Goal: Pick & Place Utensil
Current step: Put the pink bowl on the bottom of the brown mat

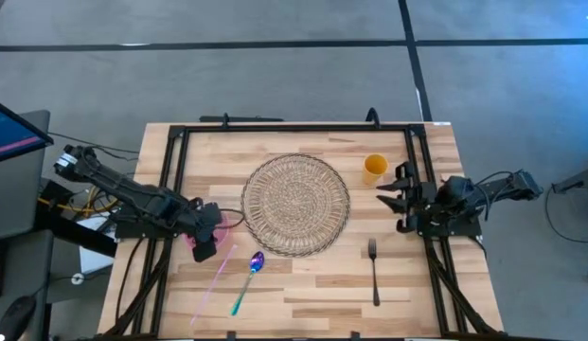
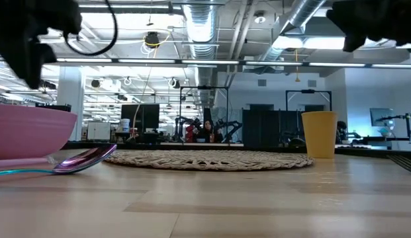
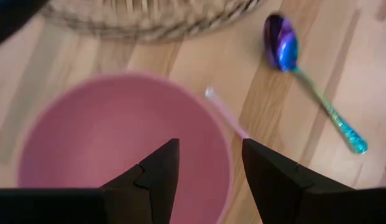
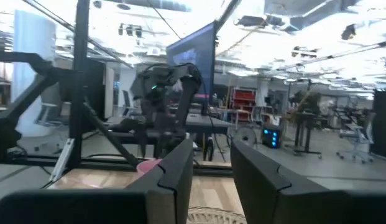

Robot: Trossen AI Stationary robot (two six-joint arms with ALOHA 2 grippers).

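Note:
A pink bowl (image 1: pixel 201 230) (image 3: pixel 112 143) (image 2: pixel 26 132) stands on the table's left part. My left gripper (image 1: pixel 204 239) (image 3: pixel 209 149) hovers open above it, one finger over the inside and the other just outside the rim (image 3: pixel 227 149). An iridescent spoon (image 1: pixel 251 275) (image 3: pixel 304 81) (image 2: pixel 83 160) lies flat to the bowl's right. A dark fork (image 1: pixel 374 270) lies flat near the table's right side. My right gripper (image 1: pixel 400 199) (image 4: pixel 211 165) is open, held above the table's right edge, touching nothing.
A round woven mat (image 1: pixel 295 204) (image 2: pixel 205 158) fills the table's middle. A yellow cup (image 1: pixel 374 168) (image 2: pixel 319 134) stands upright past the mat's right edge. A thin pink stick (image 1: pixel 216 275) (image 3: pixel 227 115) lies between bowl and spoon. Black frame rails (image 1: pixel 170 189) line the left, right and far sides.

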